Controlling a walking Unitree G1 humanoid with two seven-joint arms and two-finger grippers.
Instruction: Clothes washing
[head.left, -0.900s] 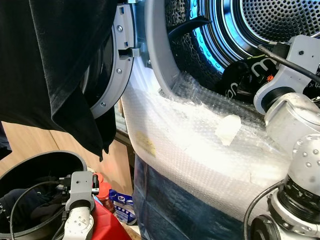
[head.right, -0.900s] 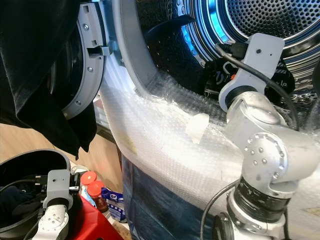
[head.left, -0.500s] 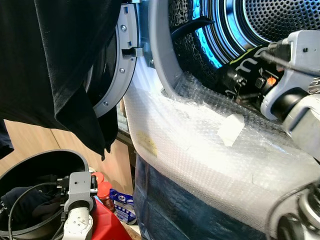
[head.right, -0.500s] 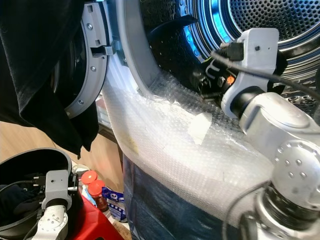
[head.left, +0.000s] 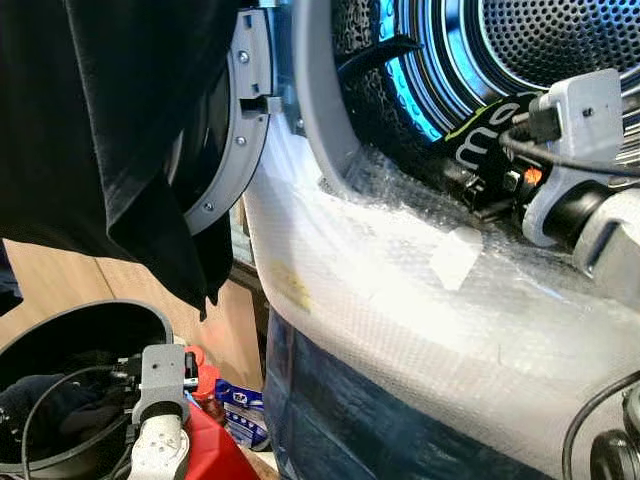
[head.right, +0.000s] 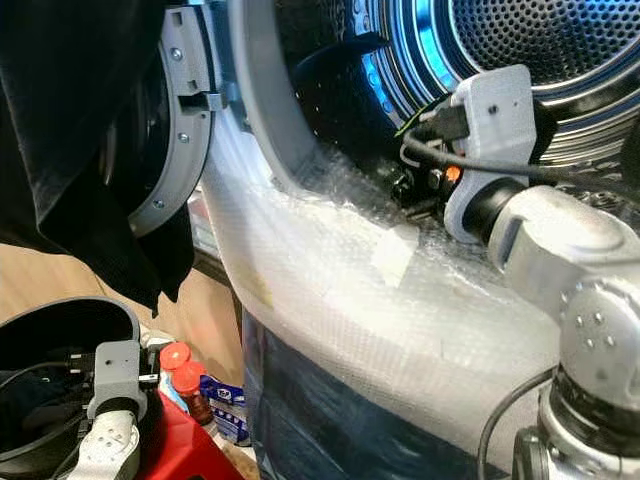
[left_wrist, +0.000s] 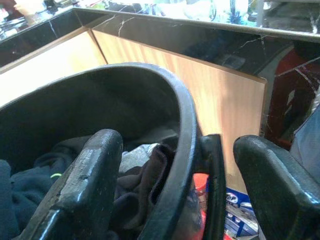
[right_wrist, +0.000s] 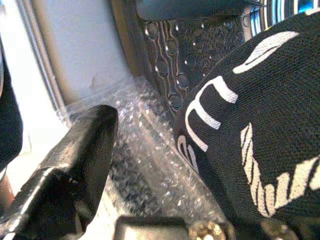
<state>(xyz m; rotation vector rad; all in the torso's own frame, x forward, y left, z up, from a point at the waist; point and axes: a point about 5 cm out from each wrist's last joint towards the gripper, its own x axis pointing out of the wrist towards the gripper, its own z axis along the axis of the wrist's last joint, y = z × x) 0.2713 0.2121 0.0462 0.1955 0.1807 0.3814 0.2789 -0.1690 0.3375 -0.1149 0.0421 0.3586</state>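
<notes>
A black garment with white lettering (head.left: 478, 135) lies at the lip of the washer drum (head.left: 545, 40), half over the bubble wrap (head.left: 400, 290) that covers the front rim. My right gripper (head.left: 488, 190) sits right against it. In the right wrist view one finger (right_wrist: 75, 165) stands well apart from the printed cloth (right_wrist: 260, 130), which hides the other finger. My left gripper (left_wrist: 180, 200) is down low, open, its fingers (left_wrist: 85, 185) either side of the rim of a black laundry basket (head.left: 60, 345) holding dark clothes (left_wrist: 30, 175).
A large black cloth (head.left: 110, 130) hangs at the top left, in front of the open washer door (head.left: 235, 130). Red-capped bottles (head.left: 205, 378) and a blue packet (head.left: 240, 405) stand on the floor by the basket. Wooden panels (left_wrist: 220, 100) lie behind it.
My right forearm has shifted a little at the drum lip, and the printed garment still lies there. The left arm has stayed put.
</notes>
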